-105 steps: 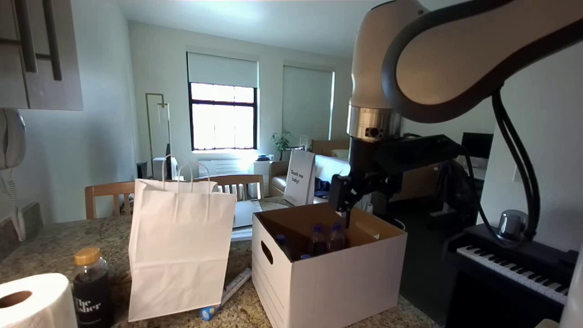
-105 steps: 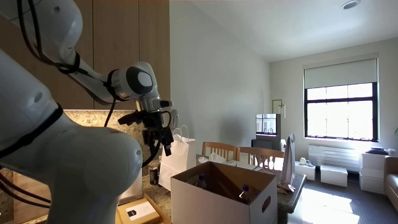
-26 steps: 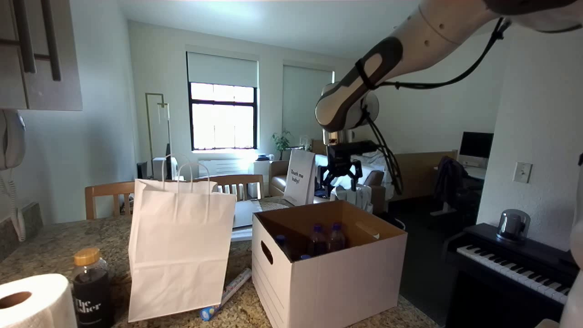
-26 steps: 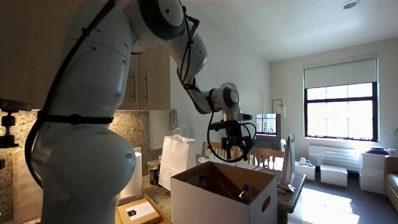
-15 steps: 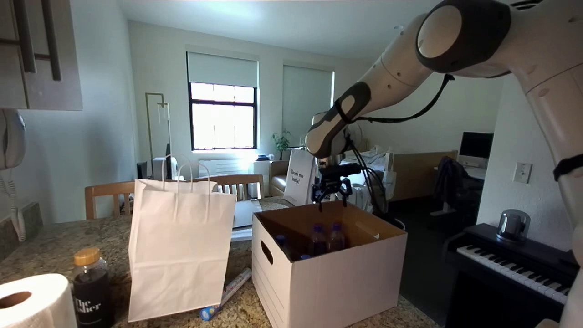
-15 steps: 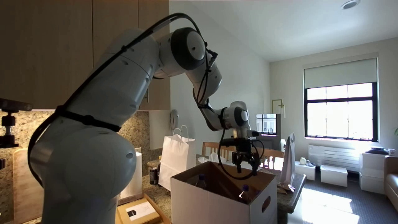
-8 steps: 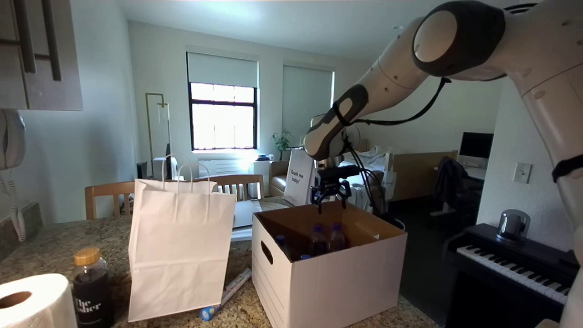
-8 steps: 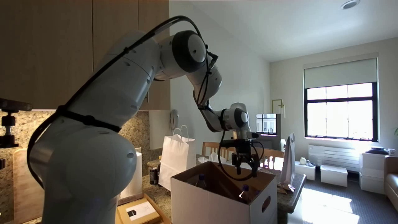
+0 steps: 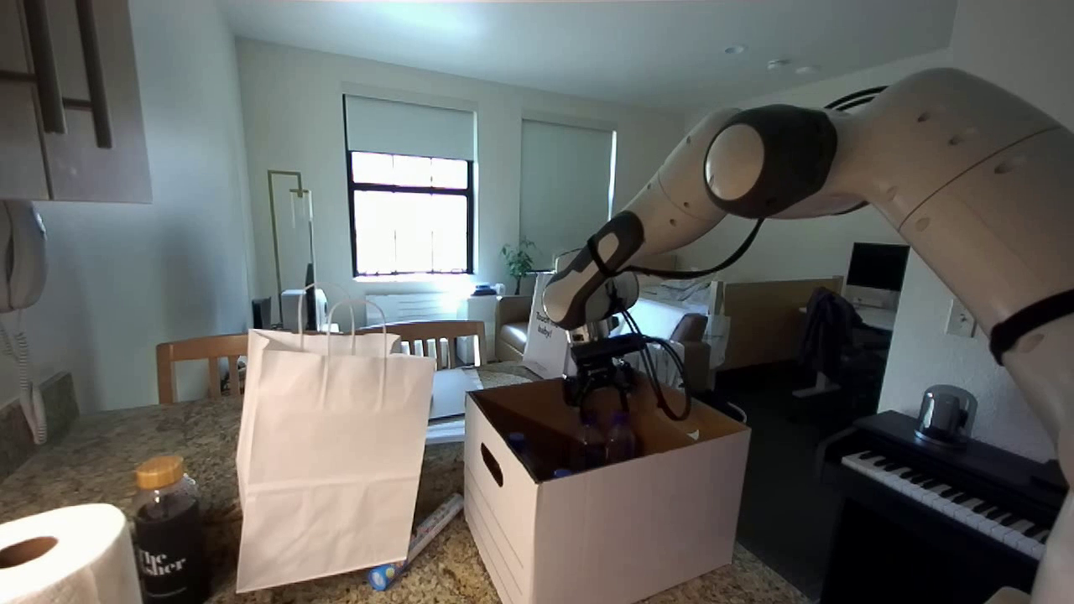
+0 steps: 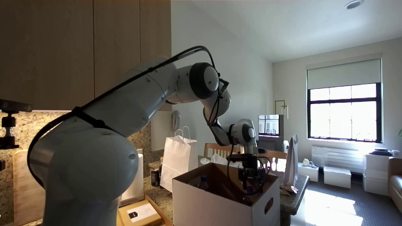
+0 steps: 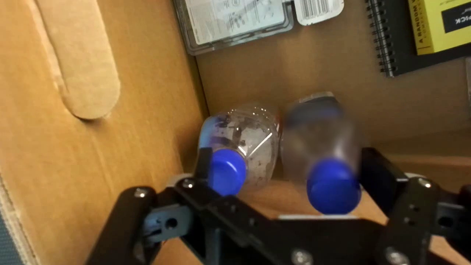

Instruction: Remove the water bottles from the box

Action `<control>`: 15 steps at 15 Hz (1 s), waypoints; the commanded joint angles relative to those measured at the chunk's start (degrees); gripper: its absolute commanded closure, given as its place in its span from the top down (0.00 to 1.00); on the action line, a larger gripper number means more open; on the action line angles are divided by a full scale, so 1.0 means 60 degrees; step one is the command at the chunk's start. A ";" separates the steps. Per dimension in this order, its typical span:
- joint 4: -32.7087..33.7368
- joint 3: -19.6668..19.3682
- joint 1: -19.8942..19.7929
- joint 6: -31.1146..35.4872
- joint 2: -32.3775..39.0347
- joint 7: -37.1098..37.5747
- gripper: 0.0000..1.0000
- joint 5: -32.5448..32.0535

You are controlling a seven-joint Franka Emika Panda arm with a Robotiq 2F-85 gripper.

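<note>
The white box [image 9: 638, 520], brown inside, stands on the counter in both exterior views. Several clear water bottles with blue caps are in it, such as a bottle [image 9: 621, 442] and a bottle [image 10: 203, 184]. My gripper [image 11: 287, 158] reaches down inside the box's rim, its jaws spread wide. In the wrist view two bottles stand side by side between the fingers: a sharp one [image 11: 254, 151] at left, a blurred one [image 11: 320, 143] at right. The left finger [image 11: 203, 162] overlaps one cap; the right finger [image 11: 379, 176] is close beside the other. Whether they touch I cannot tell.
The box's wall with a cut handhold flap [image 11: 90, 73] rises left of the gripper. A clear plastic package [image 11: 235, 22], a spiral notebook [image 11: 401, 40] and a yellow pack [image 11: 441, 25] lie on the box floor. A white paper bag [image 9: 336, 470] stands beside the box.
My gripper has swung over the box and then come down into it, lower than half a second ago. Its jaws have stayed wide. The box and bottles look unmoved.
</note>
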 commanded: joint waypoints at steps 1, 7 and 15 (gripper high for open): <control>0.0161 -0.0206 0.0155 -0.0033 0.0137 -0.0093 1.00 0.0163; 0.0310 -0.0053 0.0353 -0.0062 0.0284 -0.0273 1.00 0.0159; 0.1817 -0.0228 0.0527 -0.0581 0.1313 -0.0224 1.00 0.0225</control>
